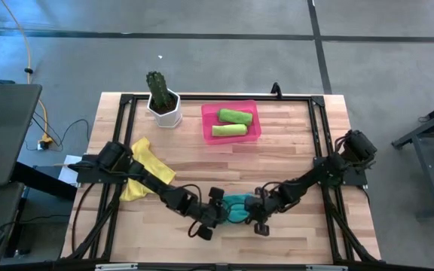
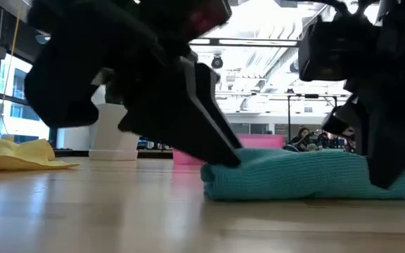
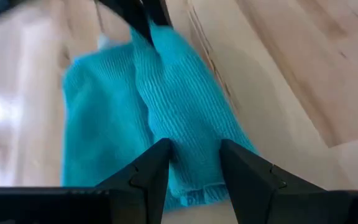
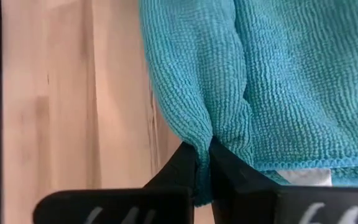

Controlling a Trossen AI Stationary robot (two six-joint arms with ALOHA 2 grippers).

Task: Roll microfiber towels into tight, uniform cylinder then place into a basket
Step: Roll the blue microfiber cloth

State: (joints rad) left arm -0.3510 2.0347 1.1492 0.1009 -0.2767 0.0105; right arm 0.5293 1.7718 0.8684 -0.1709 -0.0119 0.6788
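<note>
Both claws meet over the teal towel near the front edge of the table, at about six o'clock from its centre. On the towel's right end, the right gripper is clenched tight on a pinched fold of the cloth, its two dark fingers pressed together with the fabric squeezed between them. On the towel's left end, the left gripper has its fingers parted and set down astride a ridge of the cloth, tips pressing on it; whether it truly grips I cannot tell. From table height the teal towel lies as a low, thick, folded bundle flat on the wood, with a dark finger bearing on each end. At about nine o'clock a yellow towel lies crumpled and loose, partly under the left arm. At about twelve o'clock the pink basket holds two lime green towels, each rolled into a short cylinder and lying side by side. Just beside the basket, at about eleven o'clock, stands a white pot with a green cactus. The table is pale wood planking inside a black metal frame. Around it the floor is grey with dark lines, a yellow cable trails at the left, and beyond the table is a bright hall with ceiling lights.
</note>
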